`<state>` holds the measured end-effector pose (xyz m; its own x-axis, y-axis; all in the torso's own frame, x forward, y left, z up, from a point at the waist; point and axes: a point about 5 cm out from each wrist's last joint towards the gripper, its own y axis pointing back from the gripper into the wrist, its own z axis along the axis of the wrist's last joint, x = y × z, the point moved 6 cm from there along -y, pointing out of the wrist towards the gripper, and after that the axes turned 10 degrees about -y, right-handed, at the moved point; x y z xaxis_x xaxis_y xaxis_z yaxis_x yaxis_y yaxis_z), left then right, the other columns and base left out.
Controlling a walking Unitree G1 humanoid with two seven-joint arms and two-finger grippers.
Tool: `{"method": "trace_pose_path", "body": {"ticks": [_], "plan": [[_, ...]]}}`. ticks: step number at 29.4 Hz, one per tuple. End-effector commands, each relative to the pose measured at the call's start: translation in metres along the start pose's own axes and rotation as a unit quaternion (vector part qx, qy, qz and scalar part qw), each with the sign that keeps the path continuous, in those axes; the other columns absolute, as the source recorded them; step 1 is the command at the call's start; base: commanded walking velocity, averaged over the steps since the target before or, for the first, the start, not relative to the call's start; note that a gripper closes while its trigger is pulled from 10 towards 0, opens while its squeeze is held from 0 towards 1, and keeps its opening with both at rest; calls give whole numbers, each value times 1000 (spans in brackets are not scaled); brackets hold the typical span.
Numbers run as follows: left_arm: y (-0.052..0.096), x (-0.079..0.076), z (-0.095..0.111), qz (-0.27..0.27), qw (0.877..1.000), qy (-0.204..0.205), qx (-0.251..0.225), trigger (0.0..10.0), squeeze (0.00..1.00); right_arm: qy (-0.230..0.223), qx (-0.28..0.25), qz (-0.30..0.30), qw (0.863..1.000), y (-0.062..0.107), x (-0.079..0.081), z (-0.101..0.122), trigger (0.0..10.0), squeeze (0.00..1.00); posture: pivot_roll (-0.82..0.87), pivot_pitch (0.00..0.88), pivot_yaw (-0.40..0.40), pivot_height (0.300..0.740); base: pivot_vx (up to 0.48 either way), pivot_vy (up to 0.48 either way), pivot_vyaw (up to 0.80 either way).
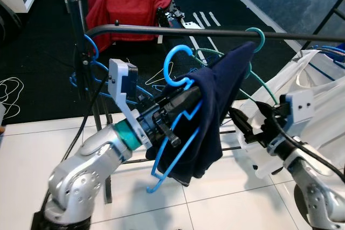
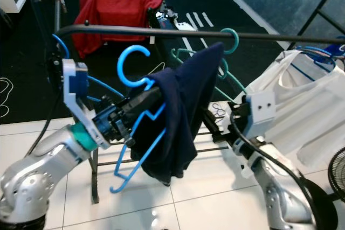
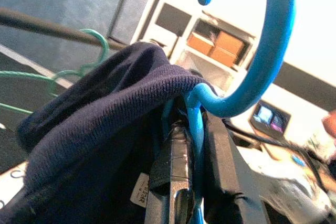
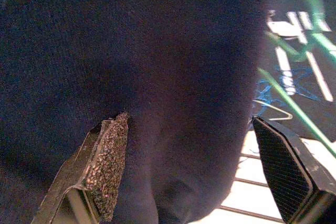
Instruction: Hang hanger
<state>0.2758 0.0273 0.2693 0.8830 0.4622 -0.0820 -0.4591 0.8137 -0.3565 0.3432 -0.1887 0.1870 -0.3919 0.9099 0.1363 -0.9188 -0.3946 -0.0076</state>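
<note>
Left arm (image 1: 86, 171) closest to us, silver, raised toward the rail (image 1: 215, 33). Our left gripper (image 1: 180, 100) has its fingers clamped narrow on the neck of the blue hanger (image 1: 175, 149), just under the hook (image 3: 262, 61). A navy garment (image 1: 215, 111) is draped over the hanger and partly over the fingers. The hook sits below the rail and on our side of it, open end up, not yet over the bar. Our right gripper (image 4: 189, 166) is spread wide, both pads to the right of the navy cloth, gripping nothing. A green hanger (image 1: 253, 41) and a white garment (image 1: 318, 95) already hang on the rail to the right. Risks, as we judge them: the garment looks loosely slung and could slide off if we tilt the hanger; the hook could strike the rail's underside or tangle with the green hanger.
</note>
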Motion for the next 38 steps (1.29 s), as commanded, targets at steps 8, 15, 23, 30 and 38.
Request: {"method": "trace_pose_path", "body": {"ticks": [8, 15, 23, 30, 38], "plan": [[7, -29, -16, -80, 996, 3, 35, 10000, 0, 93, 11, 40, 995, -11, 9, 2, 10000, 0, -71, 71, -18, 740, 0, 0, 0], [4, -35, -17, -90, 995, 15, 38, 10000, 0, 127, -13, 27, 992, -10, 9, 5, 0, 0, -78, 79, -10, 740, 0, 0, 0], [5, -33, -16, -89, 995, 14, 39, 10000, 0, 117, -18, 37, 992, -12, 11, 3, 0, 0, -72, 81, -10, 740, 0, 0, 0], [2, -24, -22, -62, 997, -1, 49, 10000, 0, 129, -11, 54, 990, -9, 18, 0, 0, 0, -74, 85, -9, 740, 0, 0, 0], [-10, -8, -28, -12, 998, -32, 58, 10000, 0, 137, -9, 94, 986, 7, 34, 8, 0, 0, -89, 91, -2, 740, 0, 0, 0]]}}
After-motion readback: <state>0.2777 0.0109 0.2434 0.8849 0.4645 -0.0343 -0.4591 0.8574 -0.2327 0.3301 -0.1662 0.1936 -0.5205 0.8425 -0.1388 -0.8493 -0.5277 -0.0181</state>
